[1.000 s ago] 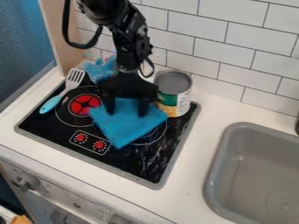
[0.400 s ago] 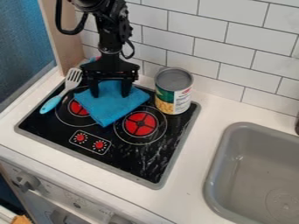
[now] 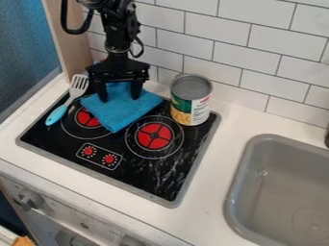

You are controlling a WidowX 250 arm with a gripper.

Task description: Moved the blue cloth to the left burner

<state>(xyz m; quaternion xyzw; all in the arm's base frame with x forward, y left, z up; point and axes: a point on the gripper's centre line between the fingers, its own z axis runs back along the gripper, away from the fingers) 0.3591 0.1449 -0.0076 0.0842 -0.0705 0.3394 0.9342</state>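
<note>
The gripper (image 3: 120,95), spread wide, meets the blue cloth (image 3: 120,111) at twelve o'clock on the cooktop (image 3: 145,178); tiled wall (image 3: 244,57) behind, sink (image 3: 257,185) at four o'clock.

You are having open passage above the uncovered burner (image 3: 154,136) and across to the sink (image 3: 265,206); the upright can (image 3: 191,103) is obstructing you near the tiled wall (image 3: 241,62), the spatula (image 3: 56,115) beside the cloth (image 3: 122,109).

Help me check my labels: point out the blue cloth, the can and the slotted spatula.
Blue cloth (image 3: 122,110), camera view: middle of its upper face.
Can (image 3: 191,104), camera view: its labelled side.
Slotted spatula (image 3: 58,113), camera view: its blue handle.
</note>
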